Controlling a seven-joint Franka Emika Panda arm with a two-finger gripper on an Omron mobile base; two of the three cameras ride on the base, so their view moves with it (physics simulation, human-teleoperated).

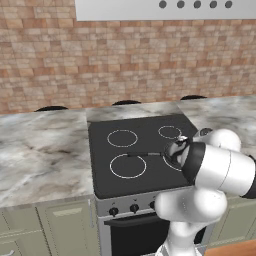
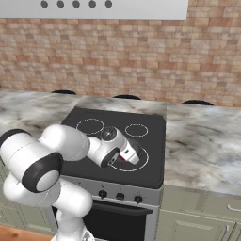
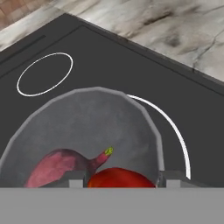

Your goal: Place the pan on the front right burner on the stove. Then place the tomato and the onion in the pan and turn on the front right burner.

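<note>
The dark grey pan [image 3: 92, 118] sits on the stove's [image 1: 145, 185] front right burner [image 3: 177, 131], whose white ring curves round the pan's right side. The pan's thin black handle [image 1: 145, 154] points left across the cooktop. The pinkish-purple onion [image 3: 57, 168] with a green tip lies inside the pan at its left. My gripper [image 3: 122, 178] hangs low over the pan, its fingers on either side of the red tomato [image 3: 120, 177] and shut on it. The arm covers most of the pan in the left base view, where the gripper [image 1: 172, 152] reaches down. The gripper [image 2: 128, 157] also reaches down in the right base view.
Three other burner rings mark the cooktop, the front left one [image 1: 128, 166] the largest of them. Black knobs [image 1: 134, 208] line the silver front panel. Marble counters [image 1: 40, 150] flank the stove, with a brick wall behind and a hood above.
</note>
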